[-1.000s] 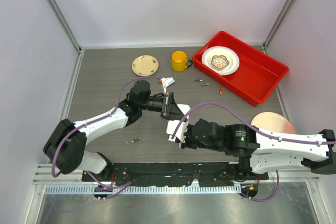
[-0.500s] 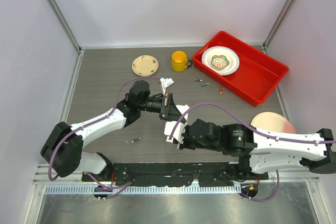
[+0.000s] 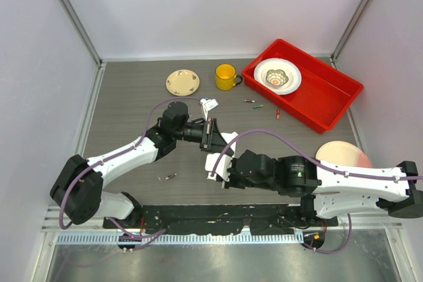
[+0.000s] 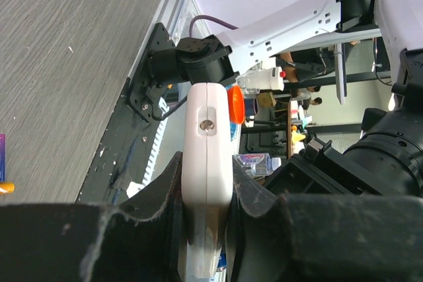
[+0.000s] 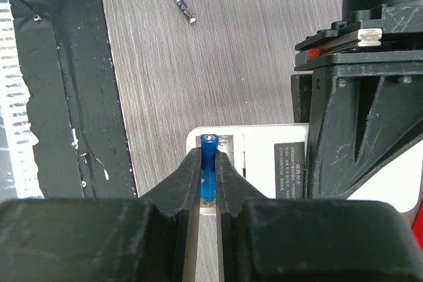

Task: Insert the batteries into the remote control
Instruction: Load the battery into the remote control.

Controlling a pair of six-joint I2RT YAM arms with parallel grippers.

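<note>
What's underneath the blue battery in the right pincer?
The remote control's open battery bay. The fingers of the right pincer cover most of it, so any cell inside is hidden.

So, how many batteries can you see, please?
5: a blue battery in the right tool, one beside the left arm, three near the red tray; others may be hidden.

We see a dark grey wood-grain table [image 3: 125, 107] enclosed by 3 plain white walls [image 3: 218, 4]. 2 aluminium corner posts [image 3: 71, 14] stand at the back. Lighting is even and diffuse.
</note>
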